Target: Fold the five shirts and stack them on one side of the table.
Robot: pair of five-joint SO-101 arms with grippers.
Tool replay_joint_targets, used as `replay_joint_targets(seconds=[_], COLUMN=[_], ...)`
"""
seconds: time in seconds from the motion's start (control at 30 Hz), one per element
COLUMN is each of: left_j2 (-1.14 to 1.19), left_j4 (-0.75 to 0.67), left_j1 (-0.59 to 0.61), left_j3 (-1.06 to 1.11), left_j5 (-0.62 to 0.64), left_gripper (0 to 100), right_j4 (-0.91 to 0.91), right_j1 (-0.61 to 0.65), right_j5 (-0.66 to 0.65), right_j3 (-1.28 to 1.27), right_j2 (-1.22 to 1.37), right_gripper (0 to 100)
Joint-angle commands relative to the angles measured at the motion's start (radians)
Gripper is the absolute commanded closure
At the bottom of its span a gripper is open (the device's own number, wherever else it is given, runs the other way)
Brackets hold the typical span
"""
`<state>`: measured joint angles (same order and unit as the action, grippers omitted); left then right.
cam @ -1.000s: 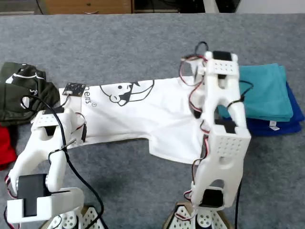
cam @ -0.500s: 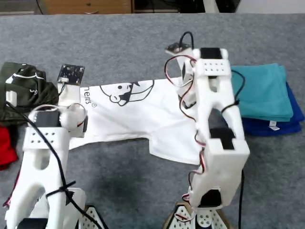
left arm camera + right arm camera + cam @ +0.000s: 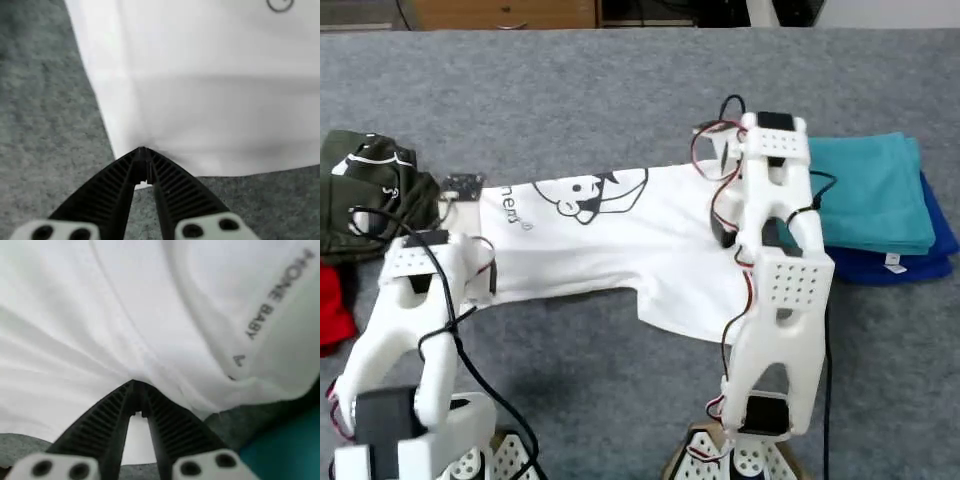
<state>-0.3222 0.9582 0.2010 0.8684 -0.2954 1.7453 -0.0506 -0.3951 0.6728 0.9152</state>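
Two done: teal shirt (image 3: 875, 190) on blue shirt (image 3: 925, 255), right. Left claw (image 3: 142, 167) and right claw (image 3: 137, 400) are clamped shut on the white shirt (image 3: 610, 245), mid-frame; green shirt (image 3: 370, 190) and red shirt (image 3: 332, 305) wait, left.

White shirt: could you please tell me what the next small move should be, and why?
Probably let go with the right gripper and move it to the part sticking out at the front right, to fold that in next. The left gripper and right gripper are each shut on the white shirt, which lies spread flat.
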Motion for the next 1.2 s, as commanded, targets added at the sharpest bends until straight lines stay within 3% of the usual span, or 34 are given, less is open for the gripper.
replay_joint_targets(seconds=[0.0, 0.17, 0.27, 0.37, 0.57, 0.7, 0.77, 0.97, 1.17], left_j2=[-0.139, -0.381, -0.496, -0.549, -0.55, -0.549, -0.549, -0.549, -0.549], left_j4=[0.043, 0.255, 0.287, 0.227, -0.037, -0.138, -0.157, -0.207, -0.21], left_j1=[-0.017, -0.124, -0.118, -0.052, 0.126, 0.18, 0.183, 0.184, 0.18], left_j3=[-0.068, -0.118, -0.083, 0.038, 0.316, 0.404, 0.436, 0.45, 0.454], left_j5=[-0.008, -0.006, -0.005, -0.006, -0.006, -0.006, -0.006, -0.006, -0.009], left_gripper=[98, 98, 98, 98, 98, 98, 98, 98, 98], right_j4=[0.043, 0.041, 0.037, 0.031, -0.089, -0.192, -0.235, -0.31, -0.491], right_j1=[-0.025, 0.056, 0.102, 0.125, 0.14, 0.173, 0.214, 0.397, 0.424], right_j5=[-0.025, -0.101, -0.175, -0.298, -0.554, -0.649, -0.671, -0.671, -0.669], right_j3=[0.124, -0.022, -0.17, -0.329, -0.763, -1.055, -1.178, -1.469, -1.685], right_j2=[-0.035, -0.291, -0.487, -0.659, -0.917, -1.084, -1.173, -1.394, -1.458], right_gripper=[99.6, 99.6, 99.6, 99.6, 99.1, 88.7, 84.3, 84.2, 79.3])
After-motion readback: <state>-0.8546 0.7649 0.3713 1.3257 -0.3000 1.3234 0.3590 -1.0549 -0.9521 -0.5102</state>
